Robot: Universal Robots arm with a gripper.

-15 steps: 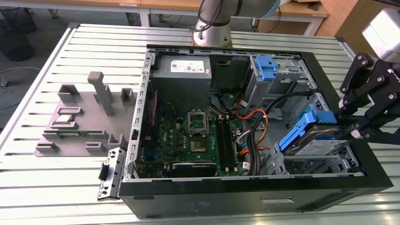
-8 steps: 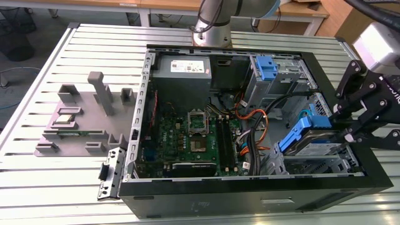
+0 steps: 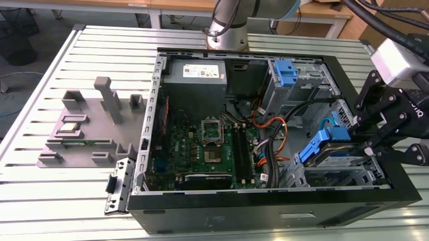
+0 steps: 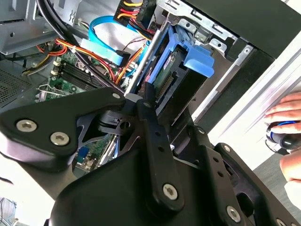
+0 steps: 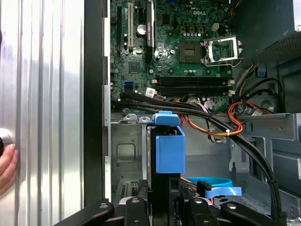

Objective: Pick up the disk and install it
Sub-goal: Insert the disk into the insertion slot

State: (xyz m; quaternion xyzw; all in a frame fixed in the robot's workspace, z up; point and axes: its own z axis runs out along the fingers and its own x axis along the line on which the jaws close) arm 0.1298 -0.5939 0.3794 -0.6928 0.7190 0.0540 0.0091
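The disk (image 3: pixel 333 152) is a silver drive in a blue plastic bracket (image 3: pixel 320 144). It hangs tilted over the drive cage (image 3: pixel 335 176) in the near corner of the open computer case, at the exterior view's right. My black gripper (image 3: pixel 362 144) is opening at the disk's outer end. In the first wrist view the disk (image 5: pixel 151 160) stands edge-on with its blue tab (image 5: pixel 169 153) toward the motherboard, and the gripper (image 5: pixel 162 206) is letting go of it. In the second wrist view the fingers (image 4: pixel 143 94) are opening around the disk (image 4: pixel 176 82) beside the blue tab (image 4: pixel 198 57).
Black and orange cables (image 3: pixel 282 131) run beside the cage. A tall blue latch piece (image 3: pixel 285 73) and a grey power supply (image 3: pixel 194 73) stand at the case's far side. A grey fixture (image 3: pixel 87 130) sits on the slotted table. A person's hand (image 4: pixel 287 117) rests outside the case.
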